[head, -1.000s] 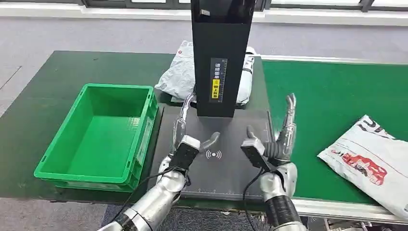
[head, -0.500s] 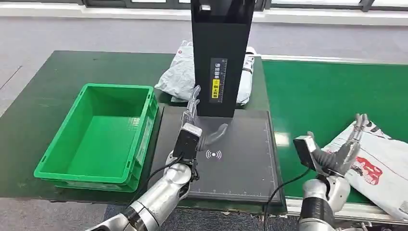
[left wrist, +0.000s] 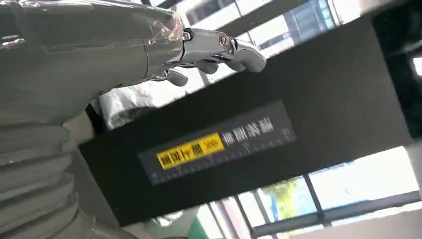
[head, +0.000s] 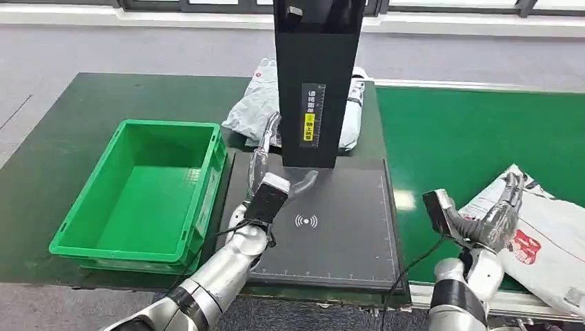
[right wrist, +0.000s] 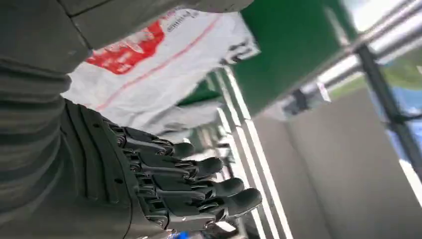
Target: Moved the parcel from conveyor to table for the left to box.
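A white parcel [head: 548, 238] with red print lies on the green conveyor [head: 469, 131] at the right. My right hand [head: 493, 215] is at the parcel's near left edge, fingers spread and reaching over it, gripping nothing. In the right wrist view the parcel [right wrist: 164, 64] lies beyond the stretched fingers [right wrist: 199, 184]. My left hand [head: 269, 169] hovers open over the black scanner pad [head: 338, 234], fingers pointing toward the black post [head: 317, 83]. The left wrist view shows the left hand [left wrist: 114, 55] in front of the post [left wrist: 298, 99]. An empty green box [head: 138, 193] sits on the table, left of the pad.
A grey wrapped parcel [head: 255, 107] lies behind the post on the dark green table [head: 69, 131]. The conveyor's metal rail [head: 538, 300] runs along its near edge beside my right arm.
My right hand has swung from over the scanner pad to the right, onto the conveyor at the parcel's edge. The left hand has barely shifted.
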